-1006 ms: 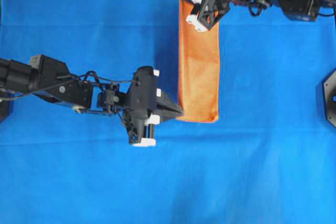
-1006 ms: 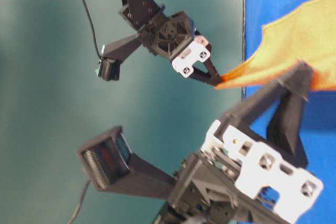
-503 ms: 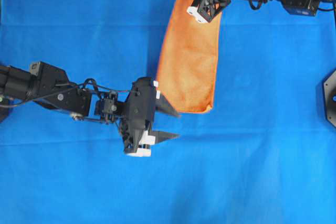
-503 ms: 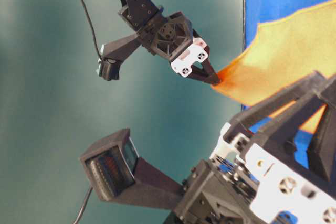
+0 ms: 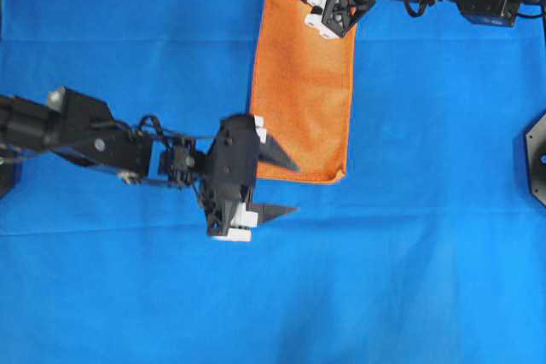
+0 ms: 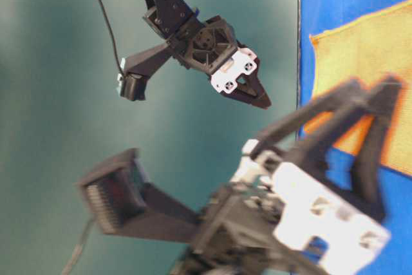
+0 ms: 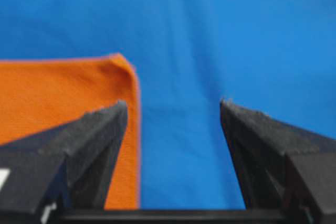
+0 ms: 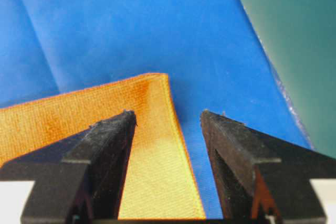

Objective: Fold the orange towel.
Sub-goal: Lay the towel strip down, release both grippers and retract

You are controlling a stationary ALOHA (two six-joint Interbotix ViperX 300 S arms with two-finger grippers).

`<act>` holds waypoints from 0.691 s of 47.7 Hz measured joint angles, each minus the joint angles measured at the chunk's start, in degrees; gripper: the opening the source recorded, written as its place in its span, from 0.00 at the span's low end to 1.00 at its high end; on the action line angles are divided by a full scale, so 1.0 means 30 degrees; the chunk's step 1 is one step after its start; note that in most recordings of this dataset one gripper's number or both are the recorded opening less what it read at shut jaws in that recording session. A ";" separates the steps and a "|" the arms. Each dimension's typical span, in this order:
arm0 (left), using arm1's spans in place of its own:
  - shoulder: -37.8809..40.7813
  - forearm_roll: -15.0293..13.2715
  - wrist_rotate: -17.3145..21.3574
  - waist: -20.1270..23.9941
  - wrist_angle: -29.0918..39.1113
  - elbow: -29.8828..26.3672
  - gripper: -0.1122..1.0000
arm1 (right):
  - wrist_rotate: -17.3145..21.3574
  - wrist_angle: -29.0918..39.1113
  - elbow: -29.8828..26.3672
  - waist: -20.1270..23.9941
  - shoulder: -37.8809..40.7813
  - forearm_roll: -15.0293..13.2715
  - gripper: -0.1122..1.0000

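The orange towel (image 5: 303,91) lies flat on the blue cloth as a tall rectangle. My left gripper (image 5: 294,187) is open at the towel's near left corner. One finger hangs over the orange hem (image 7: 134,129) and the other over blue cloth, with nothing between them. My right gripper (image 5: 328,13) is open above the far right corner. In its wrist view the towel's corner (image 8: 152,85) lies beneath and between the spread fingers (image 8: 167,113). From table level, the right gripper (image 6: 257,98) hangs above the table edge and the left gripper (image 6: 372,85) is blurred in front of the towel (image 6: 367,43).
A large blue cloth (image 5: 426,253) covers the whole table. A black fixture (image 5: 533,159) sits at the right edge. The table's far edge (image 6: 298,30) meets a teal backdrop just beyond the right gripper.
Both grippers opened and let go of the towel's corners. The towel, held up as a narrow strip a second ago, has dropped and spread leftward into a flat rectangle.
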 measured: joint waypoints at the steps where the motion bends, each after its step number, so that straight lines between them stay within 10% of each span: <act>1: -0.0205 0.0000 0.0117 0.0088 0.0176 0.0029 0.68 | 0.0000 0.0088 0.0029 0.0029 -0.0146 -0.0029 0.61; 33: -0.9990 0.0029 0.0674 0.4600 -0.1553 0.7324 0.68 | 0.1846 -0.2197 0.9229 0.3516 -1.2480 0.0527 0.61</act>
